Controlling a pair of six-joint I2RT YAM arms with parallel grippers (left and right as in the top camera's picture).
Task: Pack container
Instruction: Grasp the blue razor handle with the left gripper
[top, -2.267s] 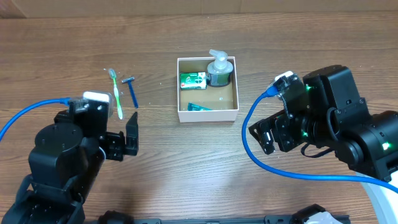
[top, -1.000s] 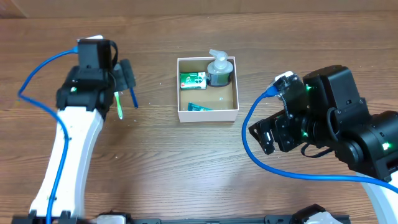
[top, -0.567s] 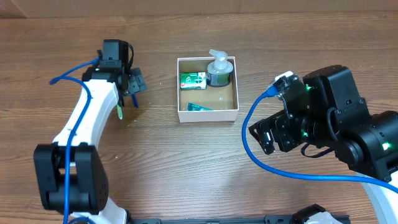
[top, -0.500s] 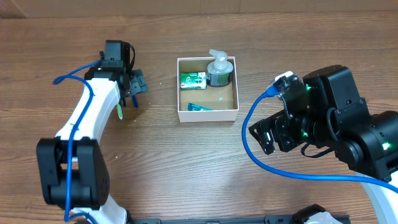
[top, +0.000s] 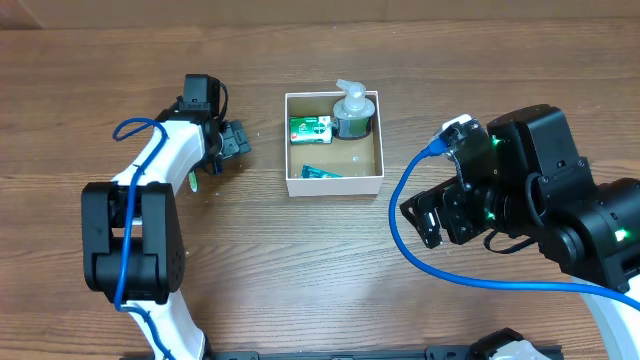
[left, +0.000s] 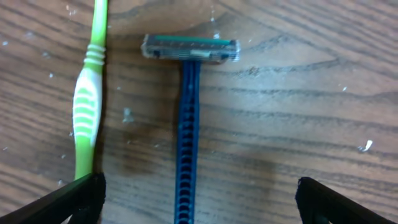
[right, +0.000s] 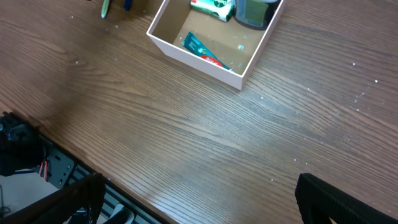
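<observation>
Toothbrush (left: 85, 106): green and white. It lay flat on the wooden table (top: 300, 260), just left of the razor and apart from it. The left wrist view showed its ribbed handle. The overhead view showed only one end beside the left arm.
Razor (left: 188, 124): blue handle, flat on the table, head toward the top of the left wrist view. In the overhead view the arm hid most of it.
Left gripper (left: 199, 202): fingers spread wide and grasping nothing. One tip sat at each lower corner of the left wrist view, with the razor handle between them.
Container (top: 335, 186): stood on the table right of the razor, between the two arms. Neither gripper touched it.
Container contents: a green-and-white packet (top: 310, 128) lay in the far left corner. A pump bottle (top: 352, 115) stood just beside it in the far right corner. A teal sachet (top: 320, 172) lay flat near the front left. Only the right wrist view showed red on the sachet's end.
Right gripper (top: 435, 218): well right of the container. The overhead view left its gap unclear. The right wrist view showed its tips far apart over bare table, holding nothing.
</observation>
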